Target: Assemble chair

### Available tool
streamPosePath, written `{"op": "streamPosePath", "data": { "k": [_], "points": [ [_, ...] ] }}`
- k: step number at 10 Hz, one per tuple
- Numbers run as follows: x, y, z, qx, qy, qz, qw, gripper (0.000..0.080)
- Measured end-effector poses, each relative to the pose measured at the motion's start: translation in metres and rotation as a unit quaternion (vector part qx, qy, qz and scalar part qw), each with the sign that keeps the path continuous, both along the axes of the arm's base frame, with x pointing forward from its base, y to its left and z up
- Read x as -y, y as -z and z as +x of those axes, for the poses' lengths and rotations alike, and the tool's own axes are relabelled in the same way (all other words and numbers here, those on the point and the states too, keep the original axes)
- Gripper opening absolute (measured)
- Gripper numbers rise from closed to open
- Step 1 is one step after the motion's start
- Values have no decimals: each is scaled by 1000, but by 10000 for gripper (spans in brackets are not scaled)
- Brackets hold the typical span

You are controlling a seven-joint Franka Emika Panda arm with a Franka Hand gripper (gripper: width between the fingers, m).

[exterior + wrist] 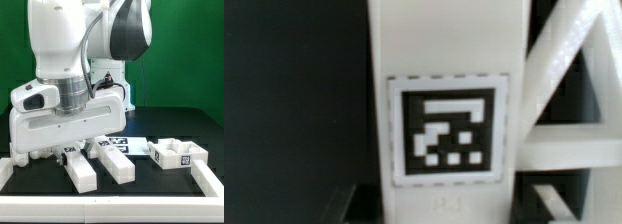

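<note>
At the exterior view's left your pincer (pixel 70 147) hung low above the surface (pixel 150 196), over a tagged bar (pixel 441 60); whether it clamped it, I couldn't tell. Rightward, a loose leg (pixel 80 173), a flat panel (pixel 113 164) and a block (pixel 176 155) lay unjoined; assembly looked barely begun.

Close, slightly blurred. White chair piece (pixel 438 40) fills the centre, running 12 to 6 o'clock. Black-and-white square tag (pixel 448 130) lies flat on its face, with a dashed border. Slanted white bars (pixel 573 55) just beside it at 3 o'clock; black surface (pixel 287 100) at 9 o'clock.
</note>
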State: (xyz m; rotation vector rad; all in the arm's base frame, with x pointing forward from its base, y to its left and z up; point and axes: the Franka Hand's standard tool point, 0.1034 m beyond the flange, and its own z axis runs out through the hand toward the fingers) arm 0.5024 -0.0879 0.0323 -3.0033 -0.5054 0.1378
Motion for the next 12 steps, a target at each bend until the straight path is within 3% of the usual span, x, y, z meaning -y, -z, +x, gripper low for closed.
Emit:
{"op": "streamPosePath", "data": {
  "k": [2, 3, 4, 7, 12],
  "points": [
    [6, 5, -7, -11, 145, -2, 989, 284],
    [-1, 7, -18, -62, 215, 20, 974, 284],
    [2, 6, -10, -34, 200, 15, 979, 284],
    [1, 9, -13, -39, 205, 14, 978, 284],
    [18, 19, -8, -26, 257, -4, 966, 284]
  ]
}}
